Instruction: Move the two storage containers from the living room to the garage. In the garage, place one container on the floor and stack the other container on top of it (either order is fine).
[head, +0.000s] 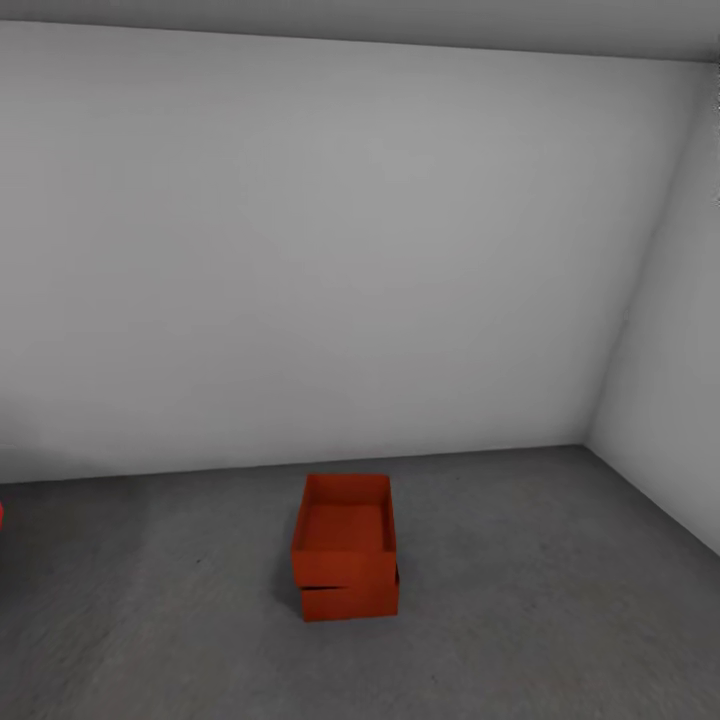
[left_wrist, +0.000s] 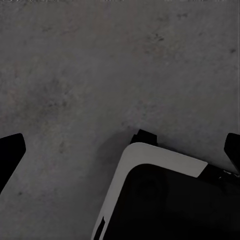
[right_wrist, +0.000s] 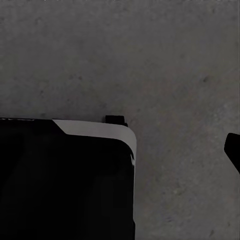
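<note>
1. GARAGE CORNER: Two orange-red storage containers sit stacked on the dark grey floor (head: 560, 600), seen from the head camera, a little way out from the plain pale grey back wall (head: 330, 250).
2. The upper container (head: 345, 530) rests on the lower container (head: 350, 597), its open top facing up and its inside bare. It sits slightly askew, overhanging the lower box at the left and leaving a strip of the lower rim showing at the right.
3. A second pale wall (head: 670, 400) meets the back wall at the right, forming the room's corner well apart from the stack.
4. A sliver of something red (head: 1, 515) shows at the left edge of the head view; what it is cannot be told.
5. The left wrist camera looks down at rough concrete-like flooring, with the left tool (left_wrist: 122, 150) spread wide: one dark fingertip (left_wrist: 10, 150) at each side of the picture, nothing between them. A white-and-black corner of the robot's base (left_wrist: 165, 195) lies below.
6. In the right wrist view, one dark fingertip (right_wrist: 233, 150) of the right tool shows at the edge; whether it is released or clenched cannot be told. The base (right_wrist: 65, 180) shows here too.
</note>
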